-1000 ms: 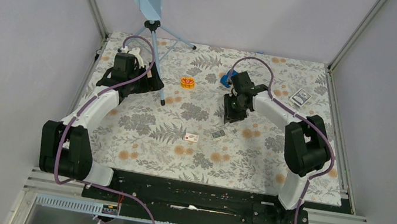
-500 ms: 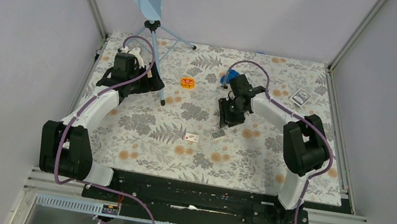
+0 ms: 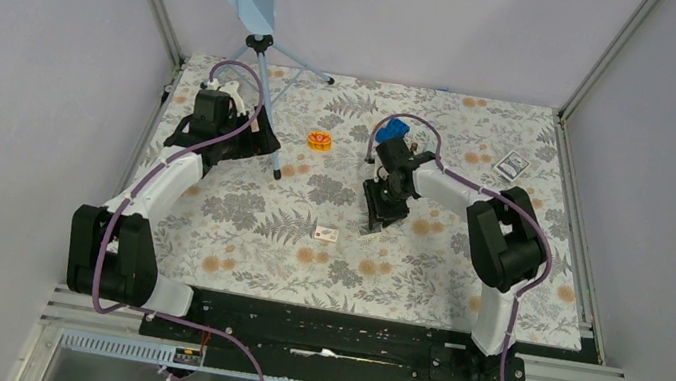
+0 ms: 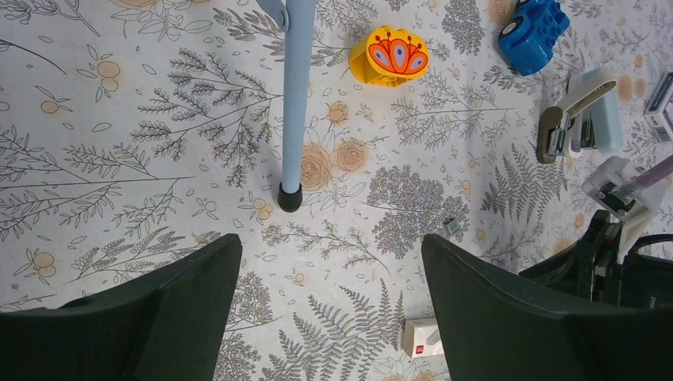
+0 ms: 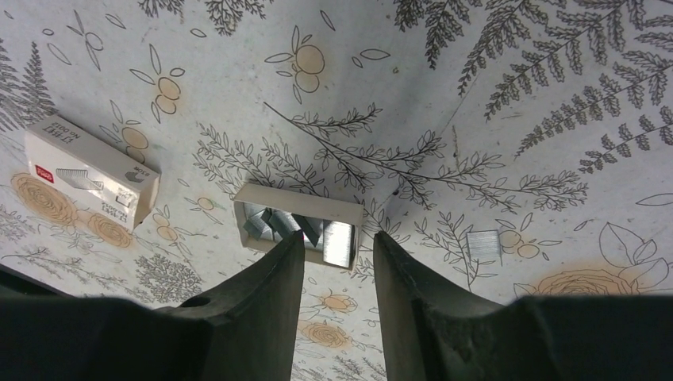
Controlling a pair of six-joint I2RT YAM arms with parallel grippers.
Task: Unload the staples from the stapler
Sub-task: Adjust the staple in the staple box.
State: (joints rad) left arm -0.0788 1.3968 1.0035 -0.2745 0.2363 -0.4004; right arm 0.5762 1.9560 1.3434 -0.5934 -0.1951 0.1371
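Note:
The light blue stapler point(image 4: 601, 119) lies open on the flowered cloth, far right in the left wrist view; in the top view my right arm mostly hides it. A tiny silvery strip of staples point(image 5: 483, 242) lies on the cloth right of my right gripper point(image 5: 339, 238). That gripper is open with a narrow gap and nothing between the fingers. It hovers just over a small open white tray of loose staple strips point(image 5: 298, 226). In the top view the right gripper point(image 3: 376, 219) covers the tray. My left gripper point(image 4: 331, 254) is wide open and empty, high over the cloth at back left point(image 3: 256, 138).
A white box with a red mark point(image 5: 91, 178) lies left of the tray, also in the top view point(image 3: 325, 233). A blue block point(image 3: 394, 128), a yellow block point(image 3: 321, 141), a tripod leg point(image 4: 292, 95) and a card point(image 3: 514, 164) stand around. Another small silvery piece point(image 4: 451, 228) lies on the cloth.
My right arm has swung left and toward the near edge, bringing its gripper over the staple tray and uncovering the blue block. The left arm has not moved.

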